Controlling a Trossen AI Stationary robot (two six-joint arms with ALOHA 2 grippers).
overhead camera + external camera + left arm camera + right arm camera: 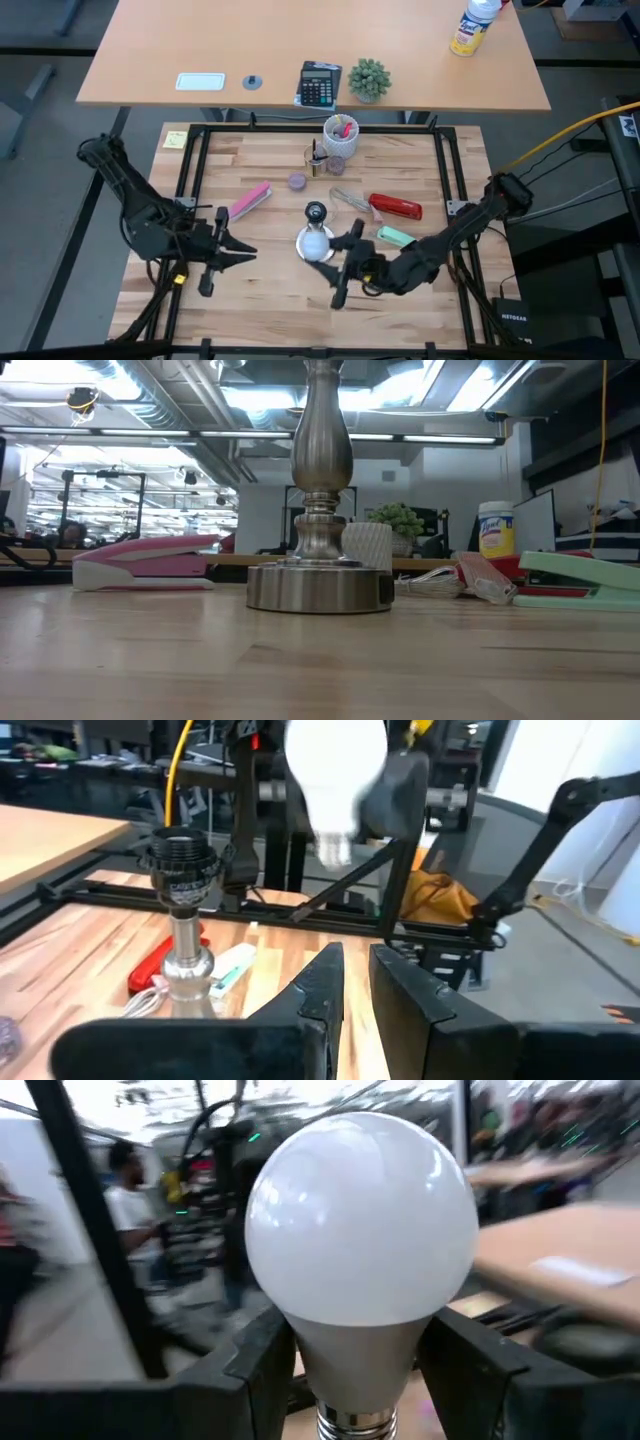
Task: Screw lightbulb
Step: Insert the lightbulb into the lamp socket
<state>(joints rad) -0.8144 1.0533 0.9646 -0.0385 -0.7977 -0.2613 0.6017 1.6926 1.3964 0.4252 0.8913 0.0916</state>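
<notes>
**Bulb in the air, socket still empty**

Right gripper (360, 1370) is clamped on the lightbulb (360, 1230) at its neck, screw base down and bare, presumably so the threads can drop into the socket. From the left wrist the bulb (335, 770) sits above and beside the lamp stand (183, 900), not over it yet. Left gripper (355, 985) waits nearly closed, holding nothing, left of the stand. Stapler (396, 207) lies near but apart; open table in front.
</notes>
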